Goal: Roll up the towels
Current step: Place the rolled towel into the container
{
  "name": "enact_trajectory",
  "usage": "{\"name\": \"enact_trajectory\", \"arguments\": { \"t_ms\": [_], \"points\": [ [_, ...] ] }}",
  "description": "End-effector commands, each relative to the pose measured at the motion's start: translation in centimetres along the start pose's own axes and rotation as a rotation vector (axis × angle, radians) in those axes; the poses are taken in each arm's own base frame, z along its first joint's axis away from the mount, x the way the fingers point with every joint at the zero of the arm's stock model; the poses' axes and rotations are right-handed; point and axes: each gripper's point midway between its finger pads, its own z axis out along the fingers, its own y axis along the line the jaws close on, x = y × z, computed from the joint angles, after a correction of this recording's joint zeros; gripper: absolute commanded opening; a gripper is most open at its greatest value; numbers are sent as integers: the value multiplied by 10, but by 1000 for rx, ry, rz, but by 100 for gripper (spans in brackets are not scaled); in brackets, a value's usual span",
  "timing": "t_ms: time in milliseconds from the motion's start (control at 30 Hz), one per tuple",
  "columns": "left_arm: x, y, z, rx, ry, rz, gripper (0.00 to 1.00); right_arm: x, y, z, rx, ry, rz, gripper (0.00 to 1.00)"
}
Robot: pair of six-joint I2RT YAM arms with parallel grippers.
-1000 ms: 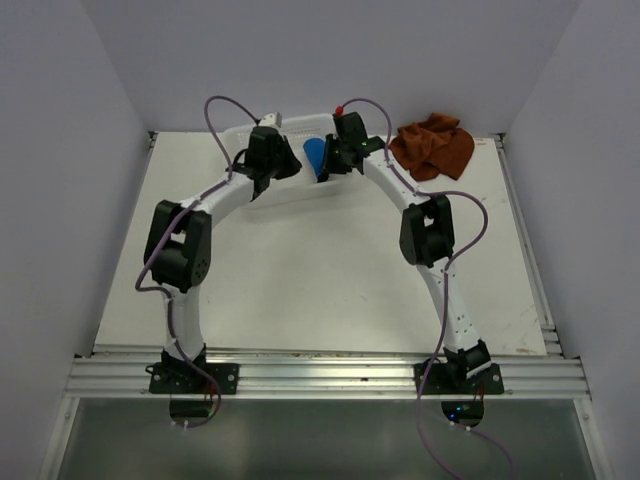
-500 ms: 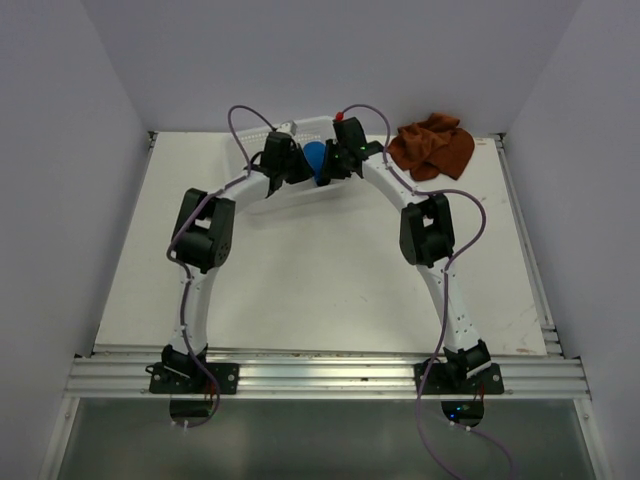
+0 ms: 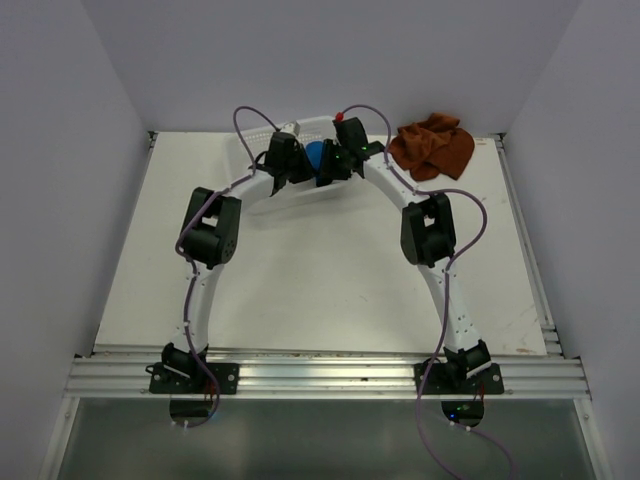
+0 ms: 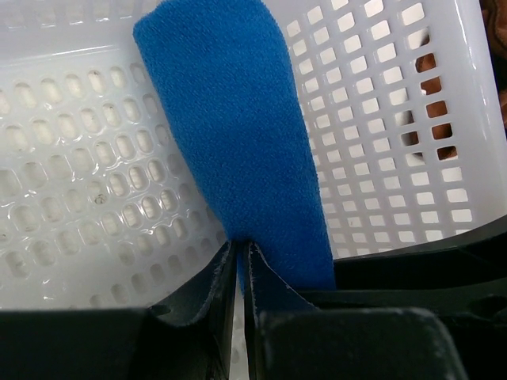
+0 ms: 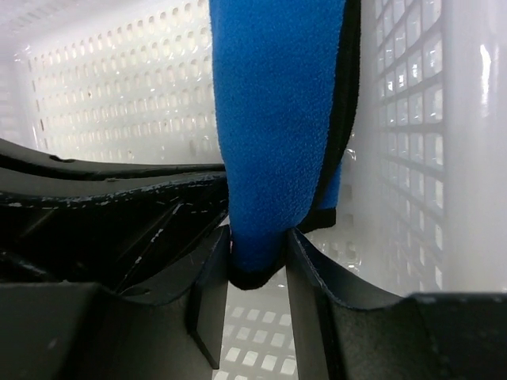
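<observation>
While hung inside white basket [image 4: 79, 158], nipped by R gripper only: blue towel [image 4: 238, 119]

Sits top centre of overhead view, btwn the two wrists, at far edge of table [image 3: 300, 270]. Runs up mid-frame in L wrist view as narrow folded strip, mesh walls behind & either side. Whether touching basket floor: can't tell. Touched at lower centre there by L gripper [image 4: 239, 247], fingers pressed together with no cloth between. Caught at lower centre of R wrist view by R gripper [image 5: 257, 235]: jaws part-spread, thick fold filling the gap, both fingers against cloth. As for rust-brown towel [image 3: 432, 145]: crumpled in a heap, upper right of overhead view, on table just beside basket's end, apart from both grippers; glimpsed thru mesh, upper right of L wrist view
</observation>
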Motion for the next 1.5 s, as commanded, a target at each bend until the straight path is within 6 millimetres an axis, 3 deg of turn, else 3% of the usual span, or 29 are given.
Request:
{"name": "enact_trajectory", "arguments": {
  "t_ms": [0, 200, 500, 700, 933, 967, 1200, 1467],
  "points": [
    [-12, -1, 0, 16, -50, 10, 11, -30, 41, -46, -122, -46, -21, 39],
    [-11, 0, -1, 23, -55, 21, 11, -39, 48, -60, -136, -67, -16, 59],
    [-11, -1, -2, 29, -55, 20, 11, -46, 47, -73, -109, -91, -27, 79],
    [-10, -1, -3, 31, -53, 19, 11, -55, 40, -85, -63, -125, -35, 79],
    [-13, -8, -8, 88, -75, 22, 12, -72, 38, -117, -85, -185, 1, 71],
    [-13, -8, -12, 86, -77, 18, 12, -81, 37, -127, -97, -212, 12, 70],
    [-37, -18, -32, 120, -129, 33, 18, -100, 29, -163, -127, -247, 49, 70],
    [-62, -27, -64, 124, -178, 59, 28, -116, -3, -190, -100, -288, 114, 71]
  ]
}}
